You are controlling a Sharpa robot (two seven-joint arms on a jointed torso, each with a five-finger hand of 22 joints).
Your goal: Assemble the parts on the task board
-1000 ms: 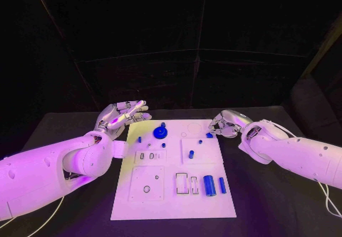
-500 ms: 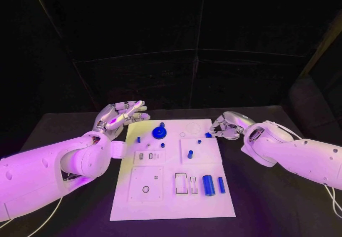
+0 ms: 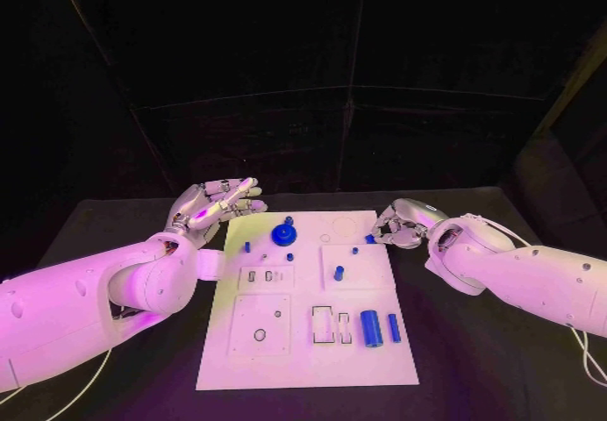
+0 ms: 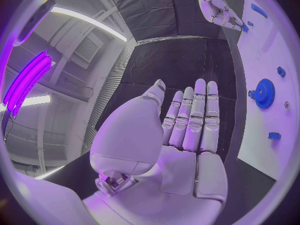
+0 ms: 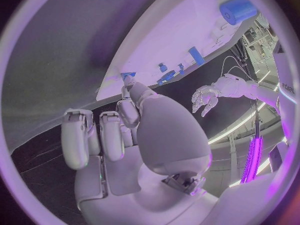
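Note:
The white task board [image 3: 310, 351] lies in the middle of the table. On it sit a blue gear [image 3: 285, 234], a thick blue cylinder [image 3: 371, 329], a thin blue rod [image 3: 394, 328] and several small blue pegs. My right hand [image 3: 400, 224] is at the board's far right edge, its fingertips pinching a small blue part [image 3: 371, 239] just above the board; the right wrist view shows that part [image 5: 128, 76] at the fingertips. My left hand [image 3: 217, 203] hovers open, fingers spread, beyond the board's far left corner, holding nothing [image 4: 187, 130].
Rectangular slots and round holes mark the board's near half [image 3: 332, 326]. The black table [image 3: 481, 368] stretches on both sides of the board. In the left wrist view the gear [image 4: 264, 93] and the right hand [image 4: 215, 5] appear across the board.
The right hand has shifted very slightly at the board's edge, still with the small blue part at its fingertips. The left hand has stayed where it was.

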